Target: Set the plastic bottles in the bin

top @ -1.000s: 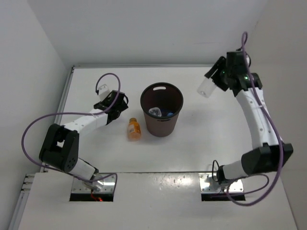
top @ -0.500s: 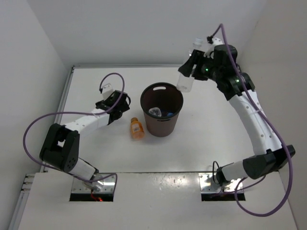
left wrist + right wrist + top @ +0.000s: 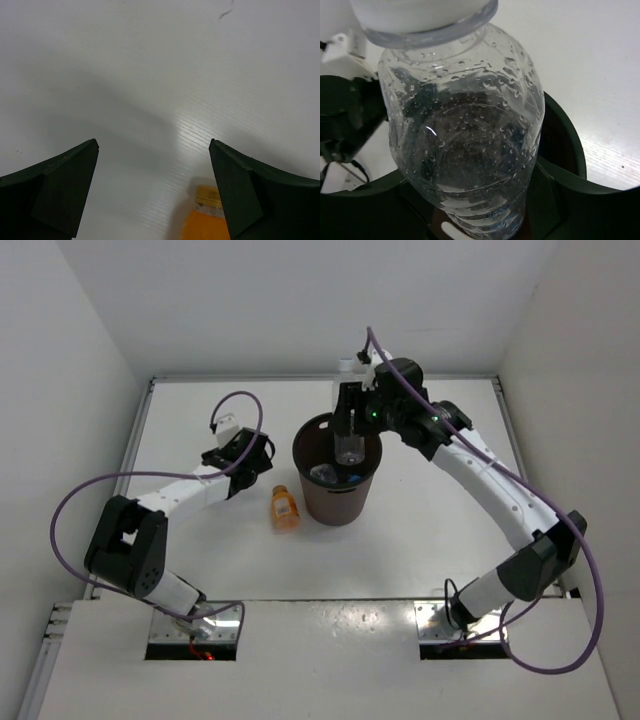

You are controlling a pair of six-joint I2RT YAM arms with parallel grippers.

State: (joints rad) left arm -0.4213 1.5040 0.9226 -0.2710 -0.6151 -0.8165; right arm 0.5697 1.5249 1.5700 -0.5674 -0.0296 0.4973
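Overhead, a white-capped plain clear bottle (image 3: 465,125) is clamped by the right gripper (image 3: 349,426) over the mouth of the dark brown bin (image 3: 335,510), which is set midway between the left and right edges. The left gripper (image 3: 153,145) is held wide apart, empty, above the tabletop; the short orange bottle (image 3: 285,510) is laid just left of the bin.

No readable text, brand, number or sign anywhere. Nothing legible on the orange bottle (image 3: 285,510) left of centre in the top view, nor on the clear bottle (image 3: 465,125) filling the right wrist view.
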